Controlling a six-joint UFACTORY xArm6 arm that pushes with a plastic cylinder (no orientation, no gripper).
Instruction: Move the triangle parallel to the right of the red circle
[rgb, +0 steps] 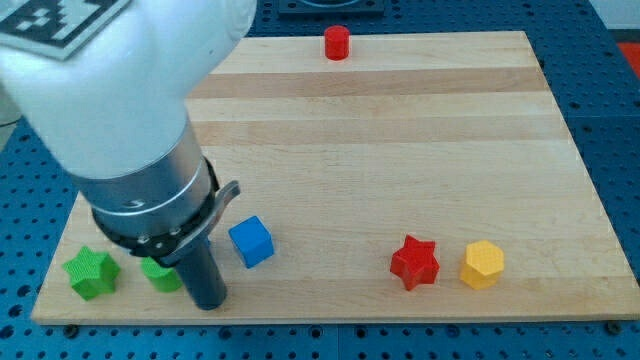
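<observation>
The red circle (337, 42), a short cylinder, stands at the top edge of the wooden board (400, 130), a little right of centre. A green block (160, 273), partly hidden behind the rod, lies near the bottom left; it is a short cylinder. The dark rod comes down from the large white and grey arm at the left. My tip (209, 303) rests on the board just right of that green block and left of the blue cube (251, 241).
A green star (91, 272) lies at the bottom left corner. A red star (415, 262) and a yellow hexagon (483, 264) lie side by side near the bottom right. The arm body covers the board's left part. Blue perforated table surrounds the board.
</observation>
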